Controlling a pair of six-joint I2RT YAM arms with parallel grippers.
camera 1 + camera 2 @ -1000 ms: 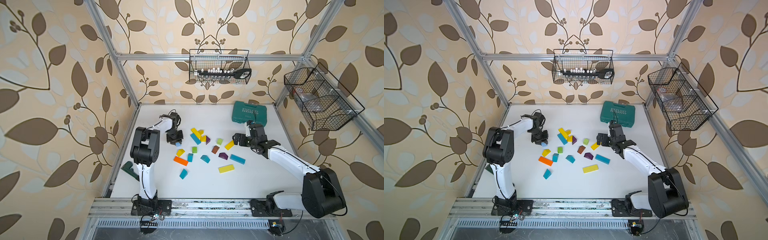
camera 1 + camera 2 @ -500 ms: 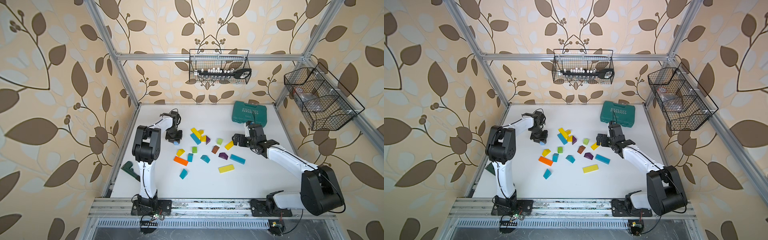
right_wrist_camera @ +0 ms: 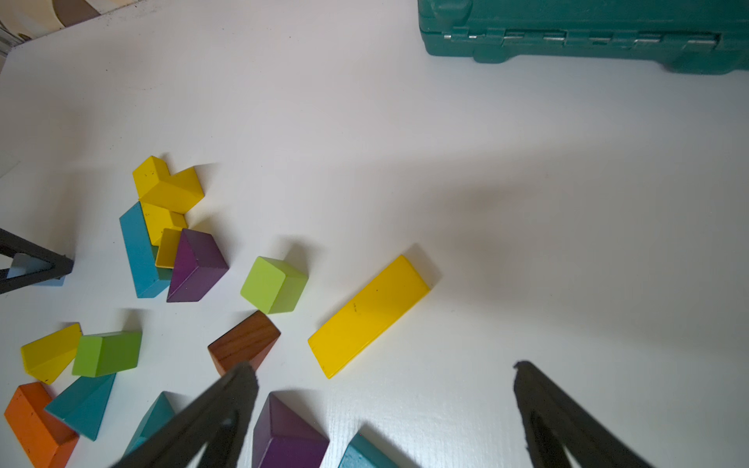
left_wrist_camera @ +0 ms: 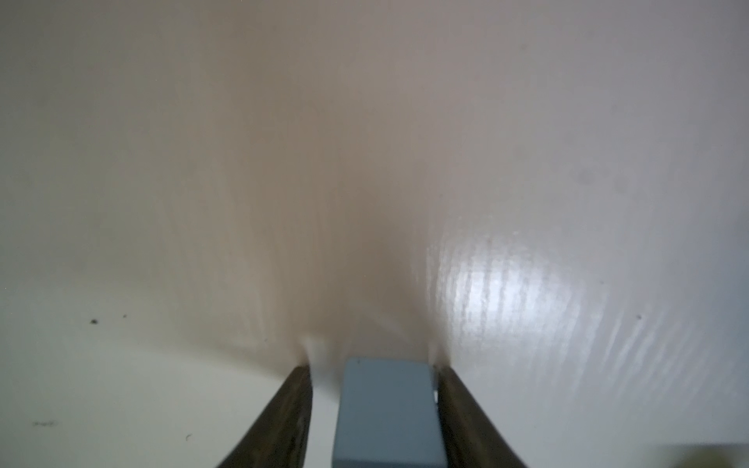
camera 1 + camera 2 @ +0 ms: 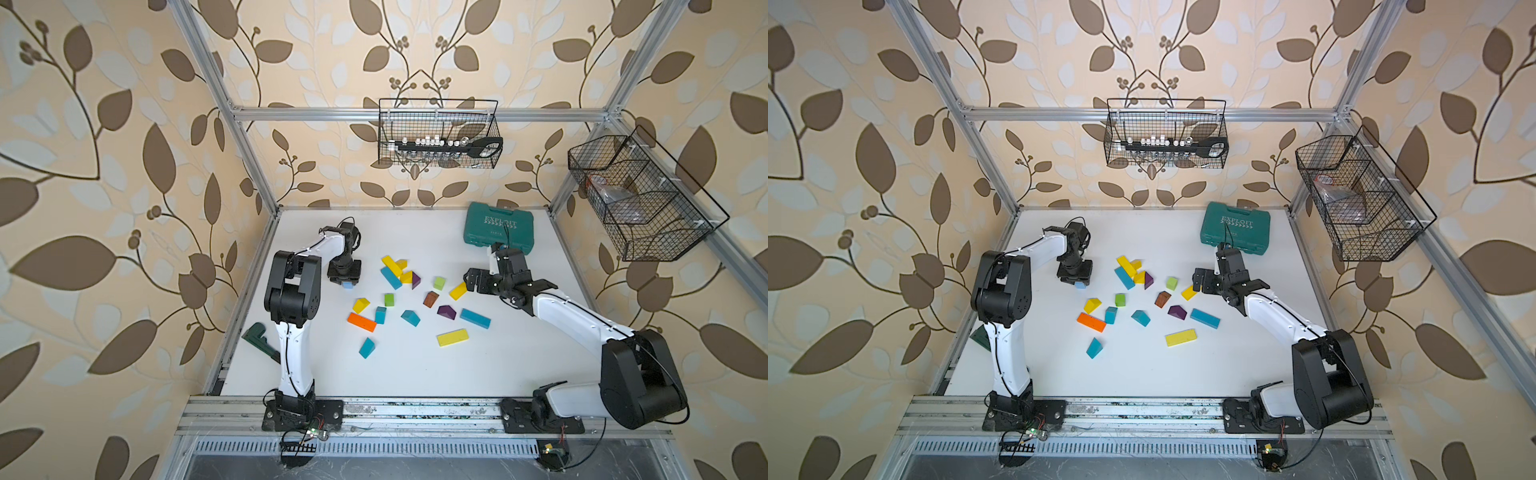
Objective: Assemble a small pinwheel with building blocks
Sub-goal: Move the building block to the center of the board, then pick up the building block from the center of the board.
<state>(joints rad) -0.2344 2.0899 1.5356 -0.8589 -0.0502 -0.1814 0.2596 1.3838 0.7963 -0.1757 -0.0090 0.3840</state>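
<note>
The building blocks lie scattered mid-table in both top views: a yellow, teal and purple cluster (image 5: 397, 272), a green cube (image 5: 439, 283), a brown wedge (image 5: 431, 299), an orange bar (image 5: 361, 322). My left gripper (image 4: 372, 366) points down at the table's left side, open around a pale-blue cube (image 4: 389, 413). A gap shows at one finger; the other finger (image 4: 454, 389) is right against the cube (image 5: 347, 285). My right gripper (image 3: 383, 366) hovers wide open and empty beside a yellow bar (image 3: 369, 316), with a purple wedge (image 3: 287, 437) under it.
A teal case lettered EXPLOIT (image 5: 498, 227) sits at the back right, just behind my right wrist. A dark green object (image 5: 259, 336) lies just inside the table's left edge. Wire baskets (image 5: 438, 133) (image 5: 640, 199) hang on the walls.
My left gripper's jaws have parted from the pale-blue cube they were shut on. The right arm has barely moved.
</note>
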